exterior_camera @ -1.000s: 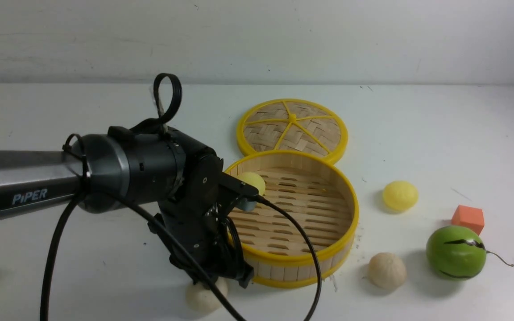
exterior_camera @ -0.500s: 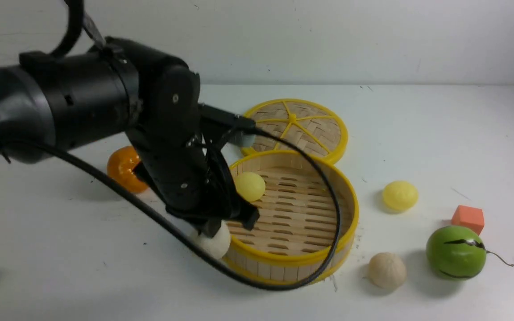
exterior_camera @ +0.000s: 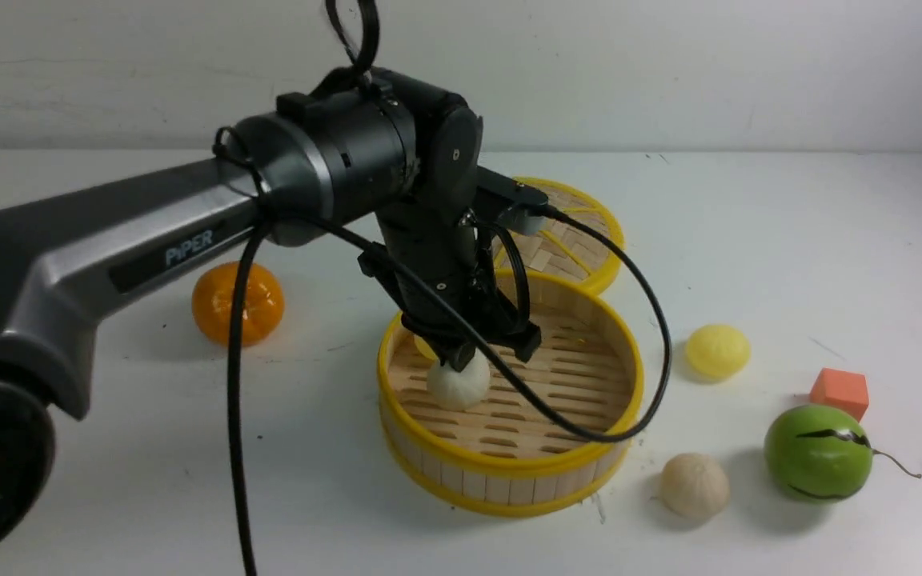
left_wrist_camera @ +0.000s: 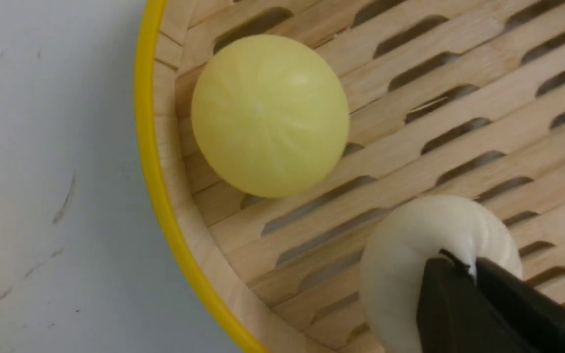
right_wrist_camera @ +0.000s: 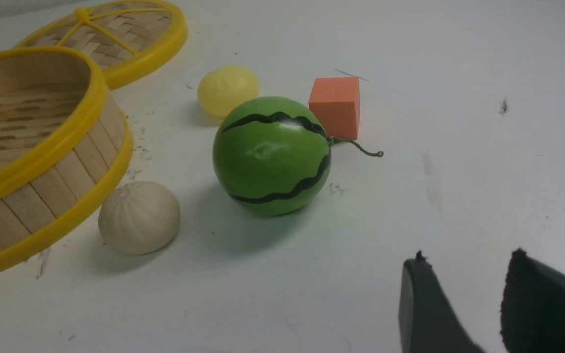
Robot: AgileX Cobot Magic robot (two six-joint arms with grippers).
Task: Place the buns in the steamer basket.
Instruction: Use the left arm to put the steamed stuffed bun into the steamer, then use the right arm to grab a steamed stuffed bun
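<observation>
The buns are split between basket and table. One pale yellow bun (left_wrist_camera: 269, 115) lies on the slotted floor of the steamer basket (exterior_camera: 509, 470), close against its wall on the robot's left side. A white pleated bun (exterior_camera: 458, 386) is just beside it inside the basket, pinched at its top by the left gripper (exterior_camera: 463, 360) — the dark fingers (left_wrist_camera: 447, 304) are closed tight on the pleat with almost no gap between them. Whether that bun sits on the slats or hangs just above them cannot be told. Outside, to the right of the basket, a second yellow bun (exterior_camera: 717, 350) sits on the white table (exterior_camera: 789, 240) apart from the rim, and a cream bun (exterior_camera: 694, 484) lies nearer the robot, close to the basket's wall. A green striped melon (exterior_camera: 818, 452) stands right of the cream bun, with an orange cube (exterior_camera: 839, 394) just behind it. The woven lid (exterior_camera: 565, 256) lies flat behind the basket, and an orange fruit (exterior_camera: 237, 304) sits to its left. The right gripper (right_wrist_camera: 461, 304) shows only in its wrist view, over the table near the melon — its fingers stand apart, holding nothing.
</observation>
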